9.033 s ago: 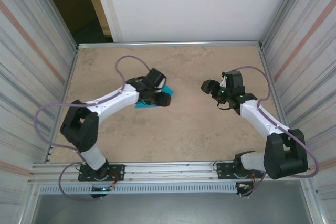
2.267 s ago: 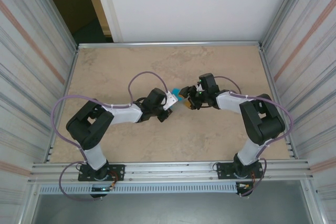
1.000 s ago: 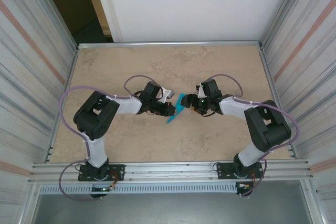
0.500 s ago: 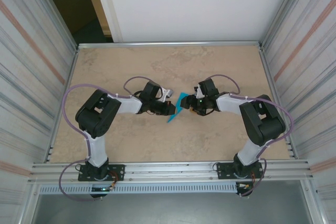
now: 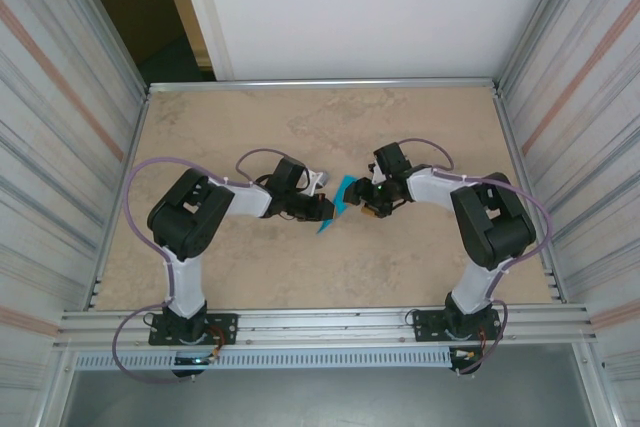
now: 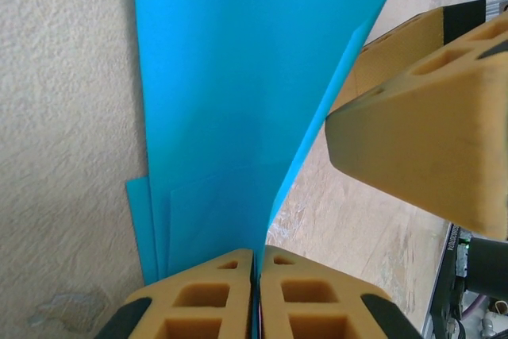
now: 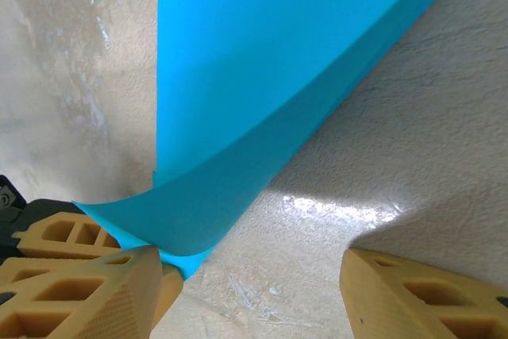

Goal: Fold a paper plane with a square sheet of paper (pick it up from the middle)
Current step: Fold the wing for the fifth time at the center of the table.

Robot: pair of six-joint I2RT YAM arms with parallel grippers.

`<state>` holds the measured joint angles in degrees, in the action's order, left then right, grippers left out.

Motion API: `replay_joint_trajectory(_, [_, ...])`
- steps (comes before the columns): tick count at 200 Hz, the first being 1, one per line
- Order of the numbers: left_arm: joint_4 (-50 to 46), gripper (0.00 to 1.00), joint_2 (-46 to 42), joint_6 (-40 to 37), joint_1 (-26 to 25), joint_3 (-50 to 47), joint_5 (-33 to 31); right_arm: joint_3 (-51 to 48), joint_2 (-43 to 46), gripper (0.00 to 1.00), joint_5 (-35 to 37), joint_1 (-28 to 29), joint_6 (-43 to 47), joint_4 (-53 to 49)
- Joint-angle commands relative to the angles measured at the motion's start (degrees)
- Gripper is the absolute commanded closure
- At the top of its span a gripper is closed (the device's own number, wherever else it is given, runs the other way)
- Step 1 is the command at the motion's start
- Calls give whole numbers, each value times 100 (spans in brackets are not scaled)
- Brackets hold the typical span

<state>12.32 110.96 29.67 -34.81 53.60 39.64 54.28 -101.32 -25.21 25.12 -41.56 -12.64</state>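
**folded blue paper pinched at mid-table, right claw standing open beside it**

a purple cable (image 5: 262,153) loops over the left wrist. an aluminium rail (image 5: 320,325) runs along the near edge, where both arm bases are bolted. in the left wrist view a broad yellow finger (image 6: 429,117) of the other arm stands just beside the paper and blocks the right of that picture.

the surface is a beige marbled tabletop (image 5: 230,267). ribbed metal walls (image 5: 60,97) fence it on both sides, a white panel (image 5: 360,7) closes the back, and a dark doorway (image 5: 130,7) opens at the back left corner.

the thin turquoise-blue paper sheet (image 5: 338,197), folded into a narrow creased shape with layered edges, sits near the middle of the table between the two claws, tapering to a point toward the near side. the left gripper (image 5: 325,210) is clenched on it: its two yellow fingers (image 6: 198,299) press together with the paper's edge nipped between them. the right gripper (image 5: 362,199) faces it from the other side, released, jaws well apart. bare table shows between its fingers (image 7: 421,299), and a curled corner of the paper lies at the tip of the finger on the left of the right wrist view.
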Motion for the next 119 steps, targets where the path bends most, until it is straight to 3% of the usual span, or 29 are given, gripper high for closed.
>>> replay_joint_trajectory(1, [60, 88, 32, 47, 66, -97, 141, 35, -641, 37, 556, 175, -62, 32])
replay_joint_trajectory(119, [-193, 71, -535, -136, 88, -259, 12, 323, -925, 36, 668, 200, -143, -249])
